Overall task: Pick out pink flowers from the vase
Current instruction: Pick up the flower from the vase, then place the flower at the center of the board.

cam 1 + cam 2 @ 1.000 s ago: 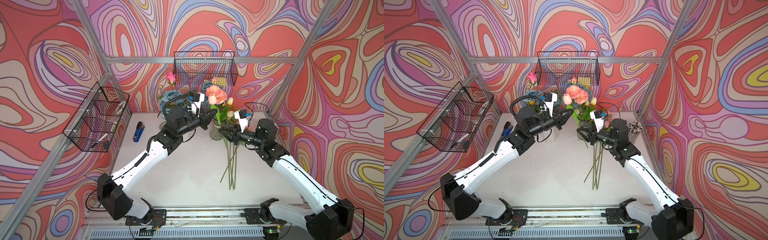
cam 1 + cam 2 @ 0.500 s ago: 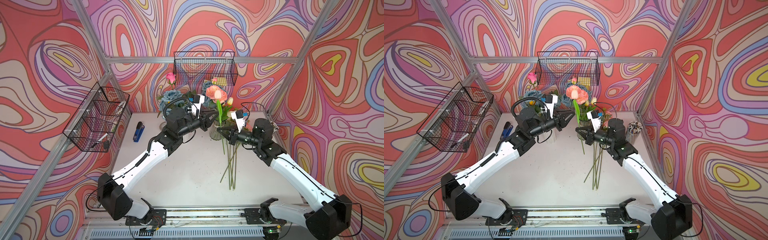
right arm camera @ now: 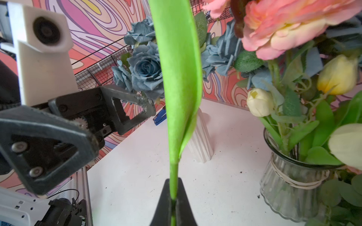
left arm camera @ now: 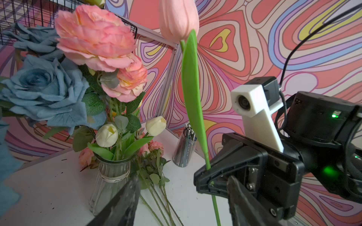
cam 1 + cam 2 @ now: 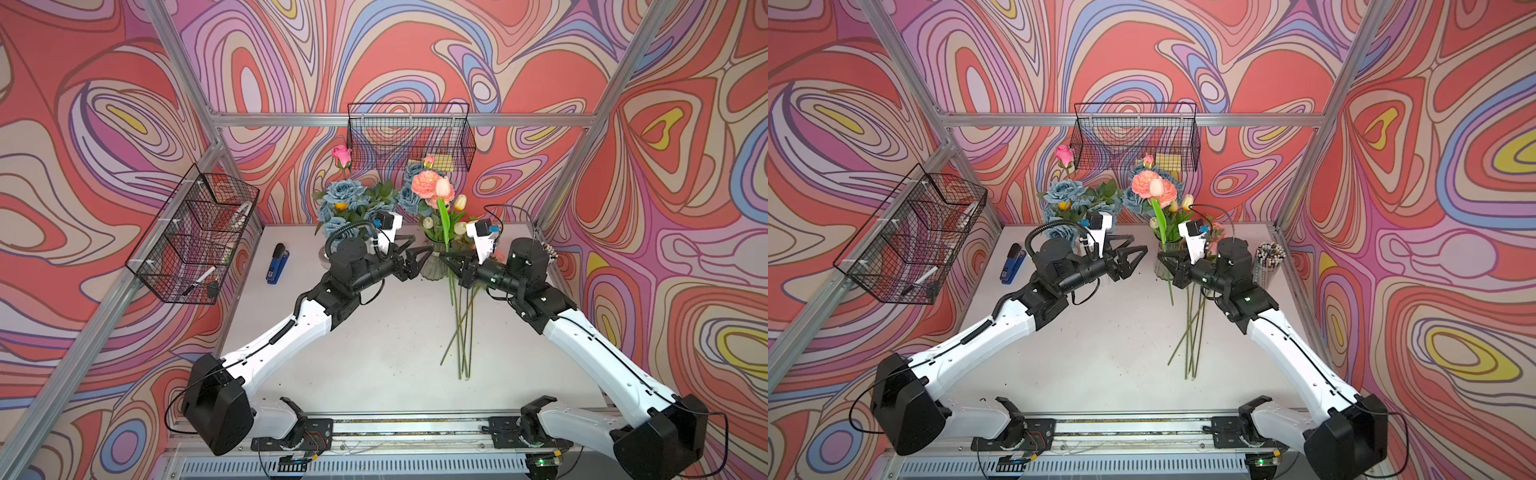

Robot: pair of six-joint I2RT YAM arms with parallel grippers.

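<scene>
A pink tulip (image 5: 442, 187) with a long green leaf (image 4: 192, 88) stands upright just in front of the glass vase (image 5: 432, 272), out of it. My right gripper (image 5: 449, 262) is shut on its stem (image 3: 173, 176) low down. My left gripper (image 5: 422, 245) is open beside it, and its fingers (image 4: 125, 201) touch nothing. Peach-pink ruffled blooms (image 4: 94, 37) remain in the vase (image 4: 111, 182) with cream tulips (image 4: 106, 135) and dusty-blue roses (image 4: 39, 86). Several pink flowers lie on the table, with their stems (image 5: 461, 332) pointing to the front.
A white ribbed vase (image 3: 201, 140) with blue roses and a pink rose (image 5: 341, 153) stands left of the glass vase. A blue stapler (image 5: 277, 264) lies at the left. A pen cup (image 5: 1268, 259) stands at the right. Wire baskets (image 5: 409, 135) hang on the walls.
My right gripper has shut on the tulip's stem. My left gripper has opened and let it go. The tulip has shifted a little to the right.
</scene>
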